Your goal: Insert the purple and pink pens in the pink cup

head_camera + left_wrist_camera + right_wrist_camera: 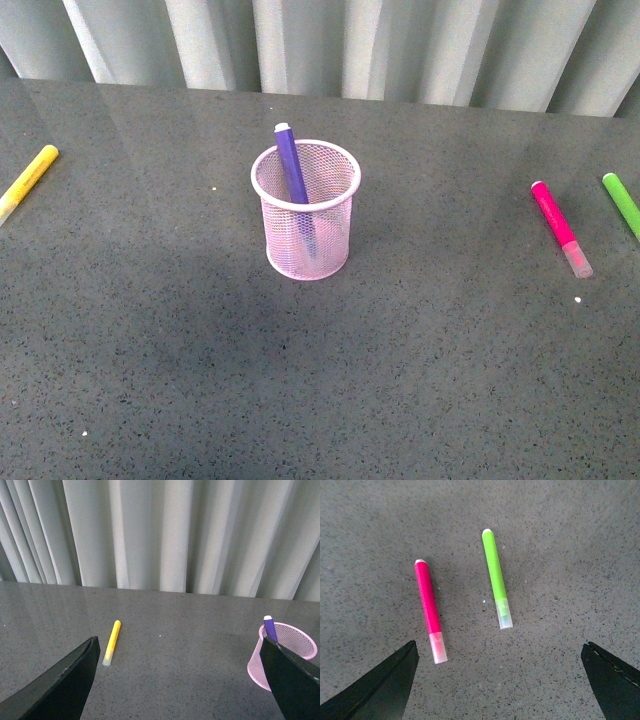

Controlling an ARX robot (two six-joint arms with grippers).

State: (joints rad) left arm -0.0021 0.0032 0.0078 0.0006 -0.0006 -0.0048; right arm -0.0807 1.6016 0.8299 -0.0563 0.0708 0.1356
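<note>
A yellow marker lies at the far left of the grey desk. The pink cup stands mid-desk with the purple pen leaning inside it. The pink pen lies well to the right, near a green marker. The left hand is spread wide and empty. The right hand is also spread and empty, above those 2.

Open tabletop around pink pen; green marker near on right; pink cup well left, purple pen inside.
</note>
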